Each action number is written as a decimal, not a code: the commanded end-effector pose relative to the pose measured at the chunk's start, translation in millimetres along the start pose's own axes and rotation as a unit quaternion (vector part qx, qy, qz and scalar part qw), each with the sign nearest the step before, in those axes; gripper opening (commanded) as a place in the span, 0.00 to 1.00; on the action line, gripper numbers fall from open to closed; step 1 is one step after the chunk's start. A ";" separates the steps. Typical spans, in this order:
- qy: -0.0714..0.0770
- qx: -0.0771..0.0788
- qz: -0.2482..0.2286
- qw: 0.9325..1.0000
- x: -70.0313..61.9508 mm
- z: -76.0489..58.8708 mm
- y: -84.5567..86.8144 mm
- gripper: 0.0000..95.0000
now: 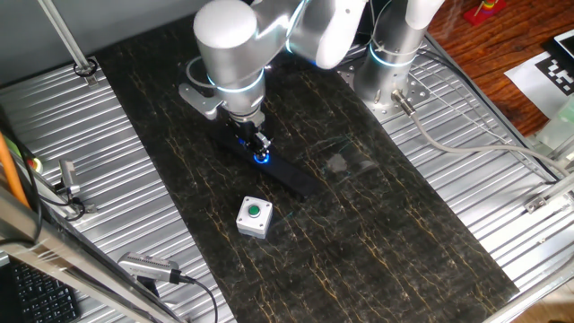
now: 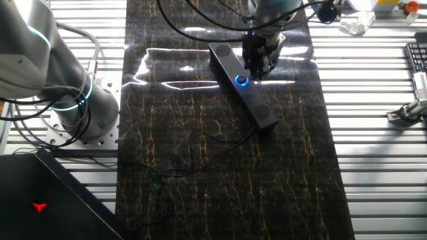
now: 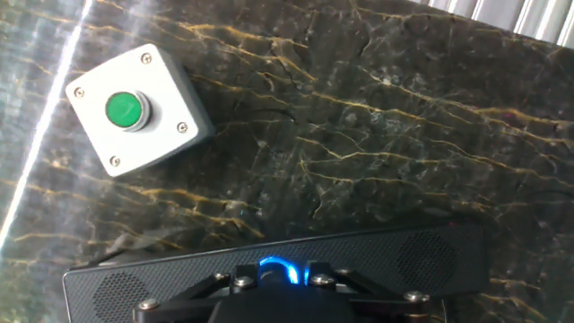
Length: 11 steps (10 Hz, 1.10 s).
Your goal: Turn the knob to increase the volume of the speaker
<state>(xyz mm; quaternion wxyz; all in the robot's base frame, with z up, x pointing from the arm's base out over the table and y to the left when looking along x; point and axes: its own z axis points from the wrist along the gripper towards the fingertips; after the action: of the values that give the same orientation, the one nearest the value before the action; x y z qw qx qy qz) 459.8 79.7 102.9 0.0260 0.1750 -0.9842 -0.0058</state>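
The speaker point(image 2: 257, 103) is a long flat black bar lying aslant on the dark marbled mat; it also shows in one fixed view point(image 1: 291, 178) and in the hand view point(image 3: 430, 256). Its knob point(image 2: 241, 81) is a small black dial ringed with blue light, near the bar's middle; the glow shows under the hand in one fixed view point(image 1: 262, 158) and in the hand view point(image 3: 278, 267). My gripper point(image 2: 254, 70) stands straight down over the knob, its fingers point(image 3: 243, 280) partly open above the dial and not closed around it.
A small grey box with a green button point(image 1: 254, 216) sits on the mat near the speaker, also in the hand view point(image 3: 134, 112). The arm's base point(image 1: 395, 63) stands at the mat's edge. Thin cables point(image 2: 200, 143) lie on the mat. Ribbed metal panels point(image 1: 90, 179) flank the mat.
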 end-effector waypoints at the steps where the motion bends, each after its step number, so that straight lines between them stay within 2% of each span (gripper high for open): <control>1: -0.008 -0.029 -0.001 1.000 0.0 0.1 0.0 0.20; 3: -0.004 -0.040 -0.018 0.999 0.0 0.1 0.0 0.20; 4: -0.003 -0.041 -0.023 0.999 0.0 0.1 0.0 0.40; 6: 0.011 -0.037 -0.019 0.999 0.0 0.1 0.0 0.40; 7: 0.015 -0.027 -0.008 0.999 0.0 0.1 0.0 0.40; 11: 0.016 -0.027 -0.009 0.999 0.0 0.1 0.0 0.40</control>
<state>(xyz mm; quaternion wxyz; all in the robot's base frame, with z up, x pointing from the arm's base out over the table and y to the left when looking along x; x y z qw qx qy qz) 460.9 80.5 102.1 0.0489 0.1799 -0.9821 -0.0279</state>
